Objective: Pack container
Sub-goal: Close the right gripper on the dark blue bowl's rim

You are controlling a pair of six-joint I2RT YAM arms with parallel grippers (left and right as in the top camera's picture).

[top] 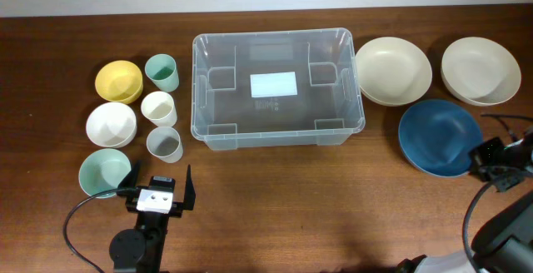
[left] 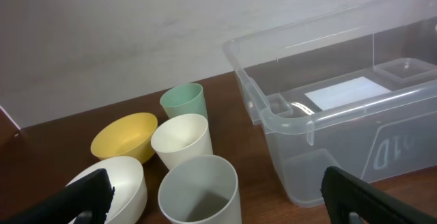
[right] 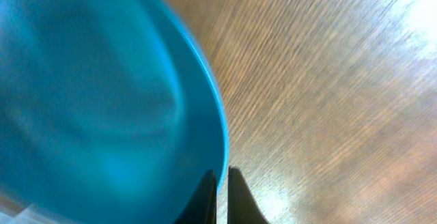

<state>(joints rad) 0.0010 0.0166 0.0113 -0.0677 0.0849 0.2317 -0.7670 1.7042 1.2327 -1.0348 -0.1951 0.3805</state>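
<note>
On the counter flanking the container: left gripper spread wide, right gripper pinching the blue bowl by its rim.

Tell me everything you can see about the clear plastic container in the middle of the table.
The container is a large see-through plastic bin, rectangular with rounded corners and a thick rim. A white label lies on its base, and small moulded pockets sit along its inner walls. It stands upright, lidless and empty, on the wooden table. A cream bowl lies close by one short side; whether they touch is unclear.
</note>
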